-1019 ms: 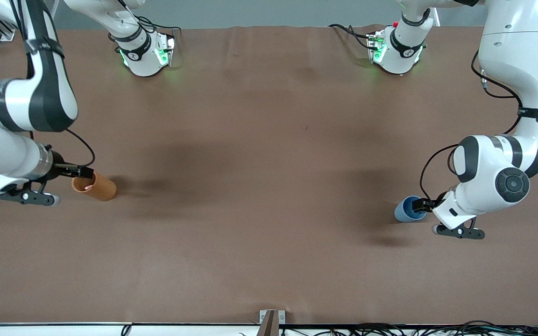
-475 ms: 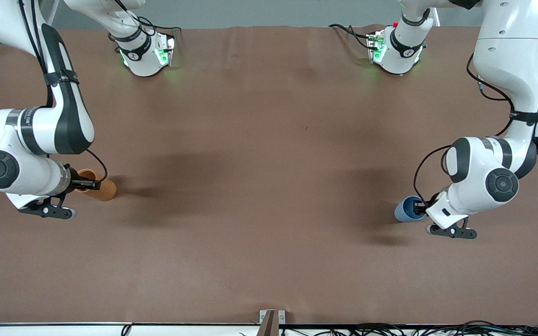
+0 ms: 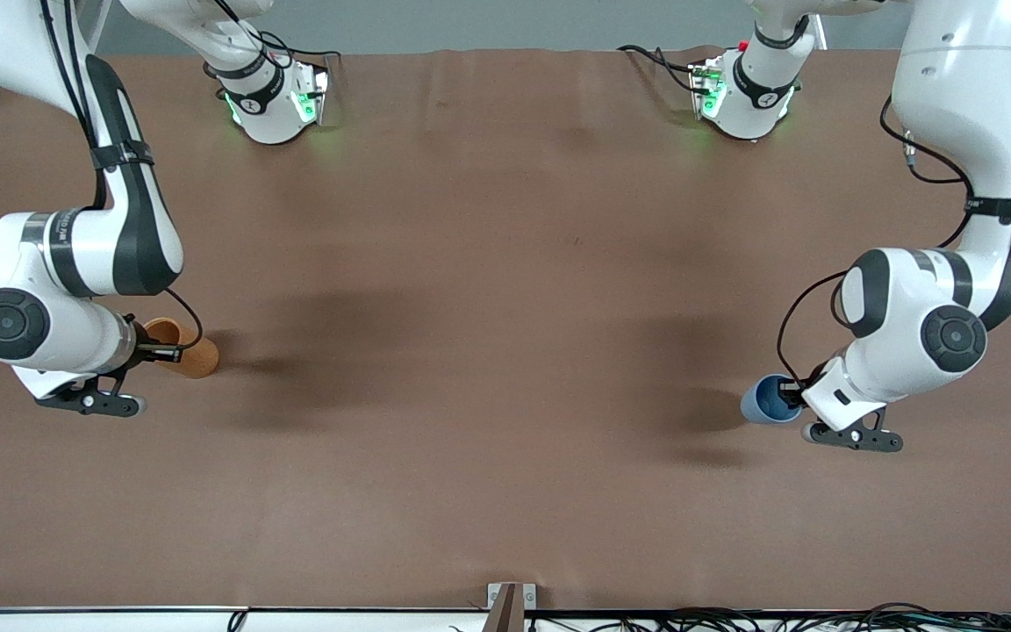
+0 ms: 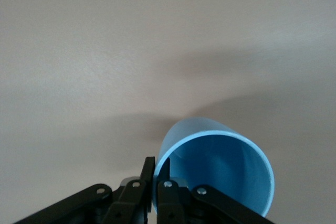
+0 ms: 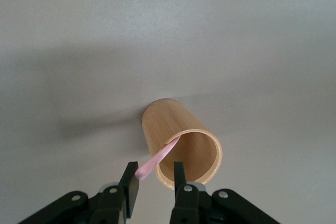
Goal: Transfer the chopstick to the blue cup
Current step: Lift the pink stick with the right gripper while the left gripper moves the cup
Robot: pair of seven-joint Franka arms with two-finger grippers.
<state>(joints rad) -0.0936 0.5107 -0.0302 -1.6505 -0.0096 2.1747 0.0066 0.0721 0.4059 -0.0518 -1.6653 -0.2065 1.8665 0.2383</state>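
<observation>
One pink chopstick point(image 5: 157, 162), two cups: my left gripper point(image 4: 156, 179) pinched the blue cup point(image 4: 220, 169); my right gripper point(image 5: 153, 178) stood narrow around the stick in the orange cup point(image 5: 184, 148).

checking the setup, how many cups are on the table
2. The orange cup is at the right arm's end of the table, with the chopstick sticking out. The blue cup is at the left arm's end. None seems hidden.

Bench point(image 3: 505, 351) covered in a matt brown sheet, cloth-like, with faint creases. Blue cup point(image 4: 220, 171): smooth plastic look, slight satin sheen inside. Orange-brown cup point(image 5: 181, 145): matt, fine wood-like or bamboo-like grain. Chopstick point(image 5: 157, 161): smooth pink, plastic look. Arm shells glossy white with black joints; gripper fingers matt black with bright metal screws.
</observation>
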